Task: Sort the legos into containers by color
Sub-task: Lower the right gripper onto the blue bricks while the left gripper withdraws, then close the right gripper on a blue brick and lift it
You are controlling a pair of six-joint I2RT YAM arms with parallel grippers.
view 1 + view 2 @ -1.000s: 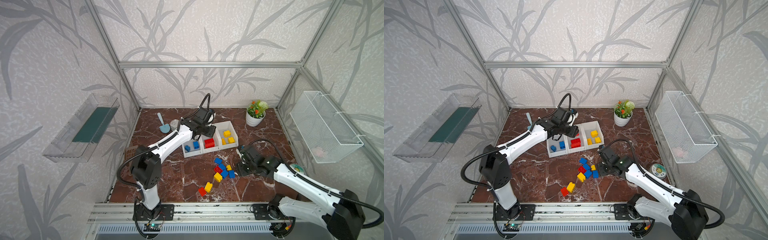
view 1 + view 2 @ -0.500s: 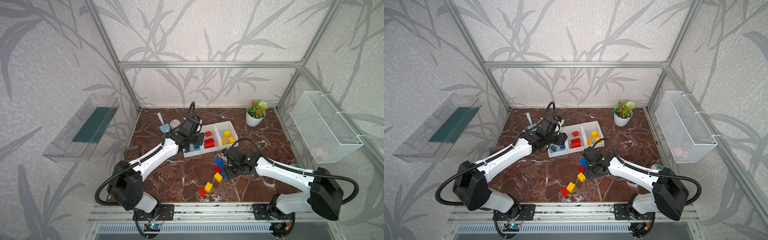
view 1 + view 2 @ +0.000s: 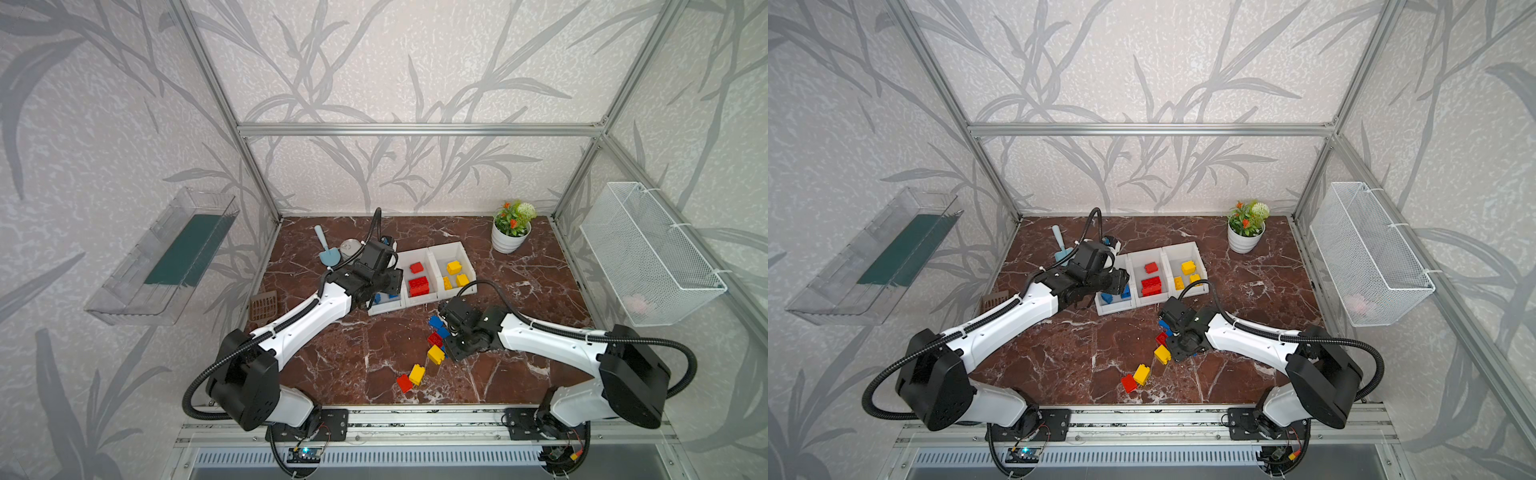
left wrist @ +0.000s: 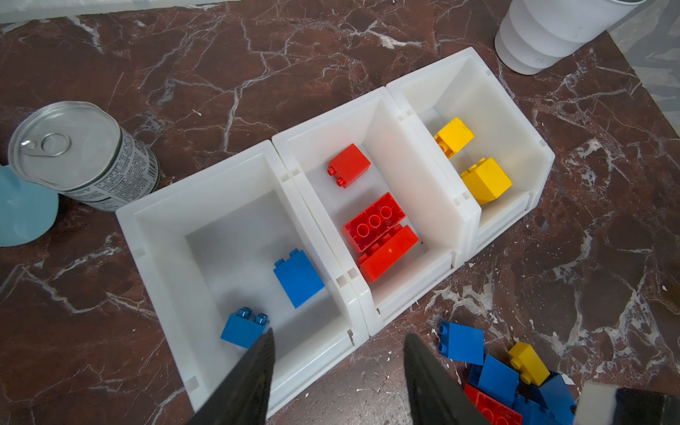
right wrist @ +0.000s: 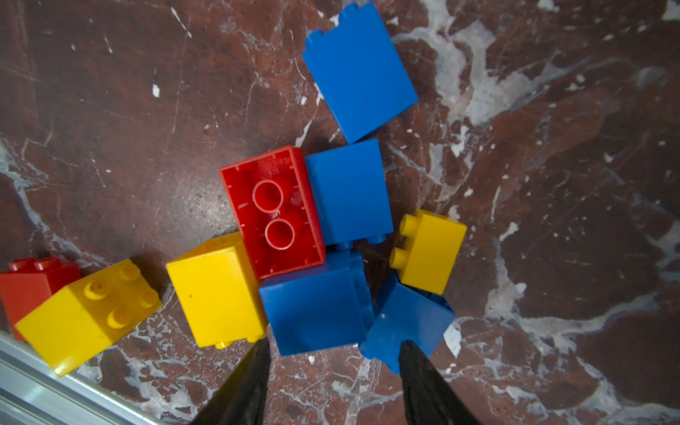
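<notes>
Three joined white containers (image 4: 423, 191) hold sorted legos: two blue (image 4: 298, 279) in one end bin, red ones (image 4: 379, 235) in the middle, yellow ones (image 4: 485, 180) in the other end bin. In both top views the row (image 3: 384, 308) sits mid-table. My left gripper (image 4: 336, 342) hangs open and empty over the blue bin's low front. A loose pile of blue (image 5: 316, 305), red (image 5: 274, 213) and yellow (image 5: 217, 290) legos lies on the marble; the pile (image 3: 435, 338) is in front of the bins. My right gripper (image 5: 333, 349) stands open just short of the nearest blue brick, holding nothing.
A tin can (image 4: 81, 154) and a blue scoop (image 3: 326, 251) lie behind the bins on the left. A potted plant (image 3: 509, 237) stands at the back right. A brown grid piece (image 3: 264, 305) lies by the left wall. A wire basket (image 3: 648, 257) and clear tray (image 3: 166, 257) hang on the walls.
My left gripper has drawn back from over the middle bins to the front of the blue bin. My right gripper has moved left to the pile, its jaws a little narrower.
</notes>
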